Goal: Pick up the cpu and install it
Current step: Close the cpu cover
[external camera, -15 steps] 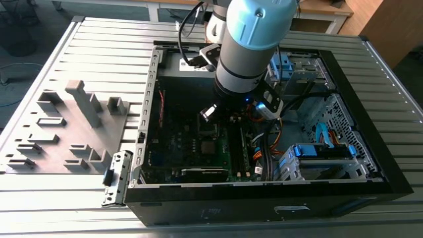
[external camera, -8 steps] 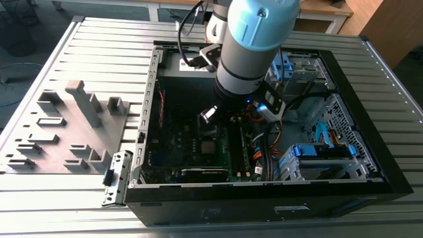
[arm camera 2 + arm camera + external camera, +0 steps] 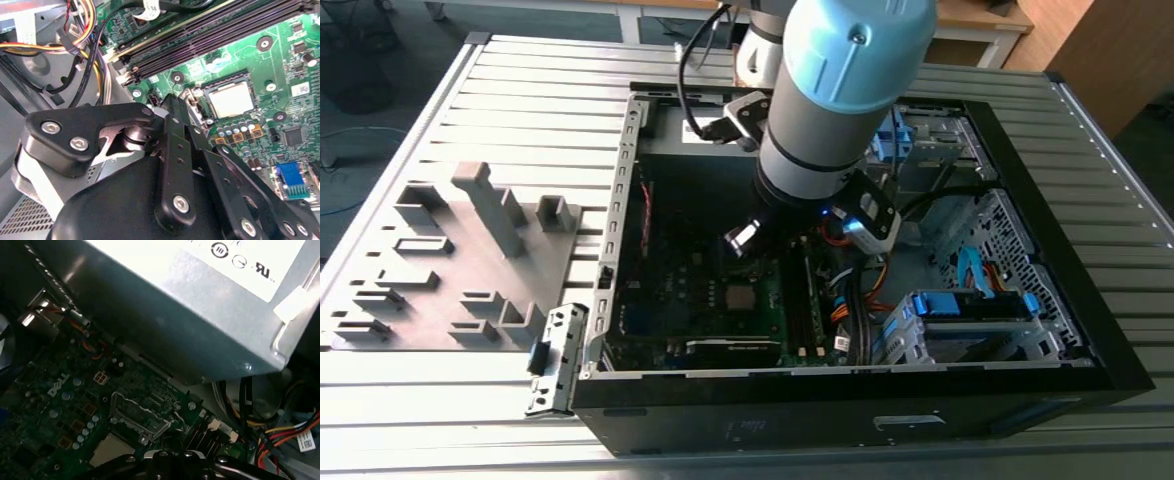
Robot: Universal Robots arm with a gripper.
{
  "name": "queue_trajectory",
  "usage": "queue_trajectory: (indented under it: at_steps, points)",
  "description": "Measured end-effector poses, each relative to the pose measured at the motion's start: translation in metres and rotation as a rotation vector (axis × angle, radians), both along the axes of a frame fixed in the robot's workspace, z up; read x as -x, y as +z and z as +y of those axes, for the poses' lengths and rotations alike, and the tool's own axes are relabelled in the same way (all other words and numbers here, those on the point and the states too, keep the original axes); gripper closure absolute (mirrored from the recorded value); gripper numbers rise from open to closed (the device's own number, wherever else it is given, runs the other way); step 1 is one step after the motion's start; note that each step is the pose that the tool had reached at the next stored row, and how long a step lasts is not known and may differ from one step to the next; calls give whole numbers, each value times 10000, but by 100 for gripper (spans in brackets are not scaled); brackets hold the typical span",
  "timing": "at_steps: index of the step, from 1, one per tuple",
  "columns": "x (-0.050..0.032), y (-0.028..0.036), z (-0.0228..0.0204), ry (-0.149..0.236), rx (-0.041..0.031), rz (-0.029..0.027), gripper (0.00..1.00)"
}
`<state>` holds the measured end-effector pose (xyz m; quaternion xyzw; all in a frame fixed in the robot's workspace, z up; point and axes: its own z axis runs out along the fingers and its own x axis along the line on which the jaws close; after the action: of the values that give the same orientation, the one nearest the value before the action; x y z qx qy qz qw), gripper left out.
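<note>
The cpu (image 3: 231, 98) is a small silver-grey square lying flat in its socket on the green motherboard (image 3: 295, 55), and it also shows in the exterior view (image 3: 743, 295) and as a pale square in the first wrist view (image 3: 111, 448). The metal socket bracket (image 3: 140, 418) stands raised beside it. My gripper (image 3: 175, 102) hangs inside the open computer case, just above the board and close to the socket's edge (image 3: 744, 240). Its black fingers (image 3: 172, 131) are shut together, with nothing visible between them. The cpu sits apart from the gripper.
The grey power-supply box (image 3: 200, 315) looms close over the board. Black memory slots (image 3: 210, 35) and bundles of coloured cables (image 3: 85, 55) run beside the socket. The black case wall (image 3: 854, 400) surrounds the arm. A grey parts holder (image 3: 467, 250) stands at the exterior view's left.
</note>
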<state>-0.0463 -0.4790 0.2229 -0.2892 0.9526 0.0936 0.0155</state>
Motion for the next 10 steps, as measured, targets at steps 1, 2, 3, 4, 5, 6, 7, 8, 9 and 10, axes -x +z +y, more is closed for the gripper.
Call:
queue_trajectory:
  at_steps: [1, 2, 3, 4, 5, 6, 7, 8, 9, 10]
  points:
    - [-1, 4, -15, 0, -19, 0, 89]
    - [-2, 8, -29, -1, -38, 0, 89]
    - [-3, 11, -45, -1, -58, 0, 89]
    - [-6, 13, -60, -1, -78, 1, 89]
    - [-8, 15, -77, -1, -101, 3, 89]
    - [-11, 17, -93, 0, -125, 5, 89]
    - [-13, 18, -108, 0, -156, 6, 89]
    - [-15, 19, -122, -1, -191, 7, 89]
    - [-17, 19, -137, 0, -230, 8, 89]
    - [-19, 19, -152, 0, -268, 9, 89]
